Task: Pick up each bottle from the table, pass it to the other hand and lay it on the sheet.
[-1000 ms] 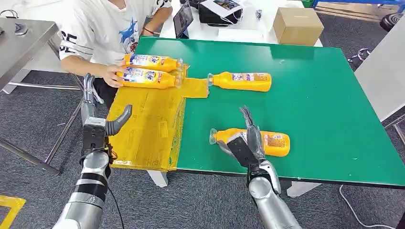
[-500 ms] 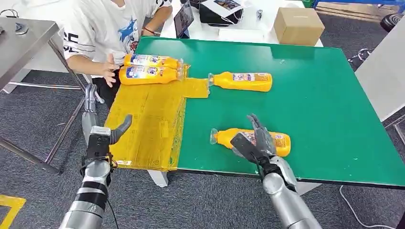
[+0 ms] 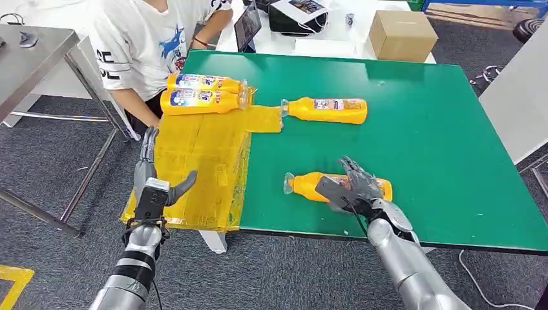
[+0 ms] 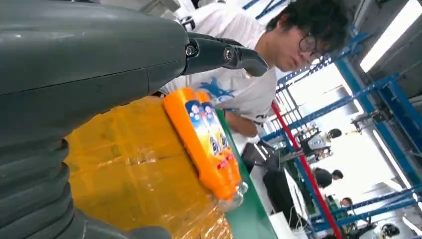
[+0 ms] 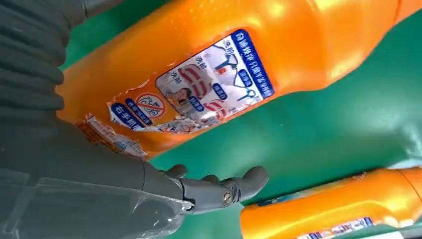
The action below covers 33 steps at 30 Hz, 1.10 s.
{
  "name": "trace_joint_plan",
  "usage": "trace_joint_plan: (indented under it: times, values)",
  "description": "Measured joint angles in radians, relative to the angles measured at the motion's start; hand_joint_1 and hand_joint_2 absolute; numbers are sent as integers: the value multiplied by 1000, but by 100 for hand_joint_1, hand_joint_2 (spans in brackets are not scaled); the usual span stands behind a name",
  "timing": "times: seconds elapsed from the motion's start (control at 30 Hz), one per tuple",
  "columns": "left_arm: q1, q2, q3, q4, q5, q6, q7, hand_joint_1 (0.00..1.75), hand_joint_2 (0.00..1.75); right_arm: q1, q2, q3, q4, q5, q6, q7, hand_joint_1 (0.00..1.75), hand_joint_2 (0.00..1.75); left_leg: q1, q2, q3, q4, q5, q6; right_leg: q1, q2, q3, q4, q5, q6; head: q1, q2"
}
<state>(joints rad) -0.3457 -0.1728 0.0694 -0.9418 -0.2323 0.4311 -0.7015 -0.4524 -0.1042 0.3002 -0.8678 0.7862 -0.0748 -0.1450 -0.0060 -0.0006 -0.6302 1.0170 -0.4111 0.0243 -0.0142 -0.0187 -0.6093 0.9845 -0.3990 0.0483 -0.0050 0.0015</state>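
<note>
Now — right hand (image 3: 354, 188) spread over near bottle (image 3: 304, 186), ungrasped | left hand (image 3: 155, 183) released

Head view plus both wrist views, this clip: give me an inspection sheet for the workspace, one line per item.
Surface: green table; yellow sheet over its left end.
Job's things: two bottles on the sheet; far bottle and near bottle lying on the green.
Clutter: nothing seen on the green.
Hands: right hand over the near bottle, grasp unclear; left hand open, at the sheet's near edge.
Cables: white cable on the floor.
Surroundings: person, cardboard box, grey carpet.
</note>
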Motion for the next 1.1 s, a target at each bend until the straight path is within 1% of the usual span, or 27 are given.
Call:
trace_joint_plan:
  times: [0.13, 0.43, 0.67, 0.87, 0.9, 0.93, 1.1]
  values:
    - [-8, -2, -1, 19, 0, -3, 0, 0, 175, -23, -15, 25, 25, 9, 46, 14, 0, 175, 0, 0, 0, 0, 0, 0, 0, 0, 0, 0, 0, 0, 0, 0]
    - [-33, -4, -5, 76, 3, -21, 0, 0, 175, -122, -51, 91, 116, 16, 145, 23, 0, 175, 0, 0, 1, 0, 1, 1, 0, 0, 1, 0, 1, 1, 0, 0]
    - [-42, -5, -4, 98, 4, -23, 0, 0, 175, -152, -61, 118, 152, 16, 159, 25, 0, 175, 0, -1, 1, 0, 1, 1, 0, 0, 1, 0, 1, 1, 0, 0]
    - [-52, -5, -4, 120, 5, -35, 0, 0, 175, -207, -87, 173, 197, 8, 271, 27, 0, 175, 0, -1, 1, 0, 1, 1, 0, 0, 1, 0, 1, 1, 0, 0]
    - [-56, -5, -5, 124, 6, -36, 0, 0, 175, -216, -91, 184, 205, 5, 284, 26, 5, 175, 0, -1, 1, 0, 1, 1, 0, 0, 1, 0, 1, 1, 0, 0]
    - [-58, -6, -5, 129, 6, -37, 0, 0, 175, -224, -95, 196, 213, 3, 294, 26, 42, 175, 0, -1, 1, 0, 1, 1, 0, 0, 1, 0, 1, 1, 0, 0]
    - [-70, -11, -10, 153, 13, -48, 0, 0, 175, -243, -100, 255, 245, 2, 307, 26, 42, 175, 0, 0, 1, 0, 1, 1, 0, 0, 1, 0, 1, 1, 0, 0]
